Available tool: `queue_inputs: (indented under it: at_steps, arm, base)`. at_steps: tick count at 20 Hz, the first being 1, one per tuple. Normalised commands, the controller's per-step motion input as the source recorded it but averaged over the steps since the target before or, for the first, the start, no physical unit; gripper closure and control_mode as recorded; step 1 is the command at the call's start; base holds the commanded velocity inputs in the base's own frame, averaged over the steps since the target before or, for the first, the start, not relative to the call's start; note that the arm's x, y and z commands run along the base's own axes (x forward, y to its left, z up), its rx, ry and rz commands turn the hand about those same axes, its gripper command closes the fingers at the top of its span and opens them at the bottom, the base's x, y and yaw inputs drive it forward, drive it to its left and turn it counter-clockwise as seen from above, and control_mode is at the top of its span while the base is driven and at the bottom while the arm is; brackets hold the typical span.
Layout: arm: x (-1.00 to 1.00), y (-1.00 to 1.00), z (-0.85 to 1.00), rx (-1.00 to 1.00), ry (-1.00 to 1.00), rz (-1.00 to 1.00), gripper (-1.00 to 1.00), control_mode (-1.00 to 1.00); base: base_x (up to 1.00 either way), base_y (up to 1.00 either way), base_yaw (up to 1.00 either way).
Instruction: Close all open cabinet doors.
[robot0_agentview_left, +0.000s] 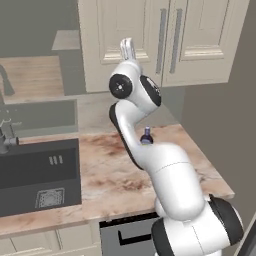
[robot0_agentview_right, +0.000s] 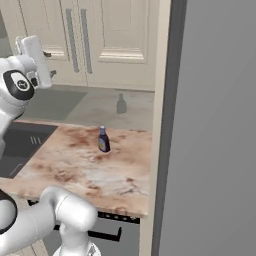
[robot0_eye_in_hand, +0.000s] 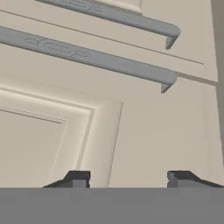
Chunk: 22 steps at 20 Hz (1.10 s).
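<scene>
- Here, the pincer (robot0_eye_in_hand: 129, 178) hangs close before a cream panel of the cabinet doors (robot0_eye_in_hand: 144, 127) — its two dark fingertips (robot0_eye_in_hand: 78, 178) stand apart with bare door face between them, clasping nothing; whether they are set wide or partly drawn in cannot be told.
- Directly ahead of the pincer lies the door's flat stile, with the raised panel moulding (robot0_eye_in_hand: 92, 131) off to one side and two long grey bar handles (robot0_eye_in_hand: 96, 59) beyond it, running side by side.
- In the hand view those bars cross the picture nearly level, but the hand is rolled — from the base views the handles (robot0_agentview_left: 161, 34) stand upright, so the doors' long axis is vertical.
- From the left base view, the white arm's hand (robot0_agentview_left: 128, 49) is raised in front of the wall cabinets, just left of the paired handles and well above the worktop (robot0_agentview_left: 115, 175).
- Both doors by the handles look flush with one another; no gap or swung leaf shows here, so the job seems at or near its end — a judgement only.
- If a push is still needed, it would go straight forward, square to the door face.
- Farther out, a small blue bottle (robot0_agentview_right: 103, 140) stands alone on the marbled worktop, with a dark sink (robot0_agentview_left: 35, 172) to the left.
</scene>
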Motion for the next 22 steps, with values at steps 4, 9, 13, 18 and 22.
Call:
queue_inputs:
  at_steps: [4,9,13,18,22]
  arm:
    - [1.00,-0.67,0.00,0.10,0.06,0.00,-1.00,-1.00]
    - [0.75,-0.34,-0.01,0.04,0.04,0.01,-1.00,-1.00]
    - [0.16,0.00,0.00,0.00,0.00,0.01,-1.00,-1.00]
    - [-0.70,0.00,0.00,0.00,-0.06,0.10,-1.00,-1.00]
    - [-1.00,0.00,0.14,0.00,-0.20,0.20,-1.00,-1.00]
  base:
    - [0.00,0.00,0.00]
    - [0.00,0.00,0.00]
    - [0.00,0.00,0.00]
    - [0.00,0.00,0.00]
    - [0.00,0.00,0.00]
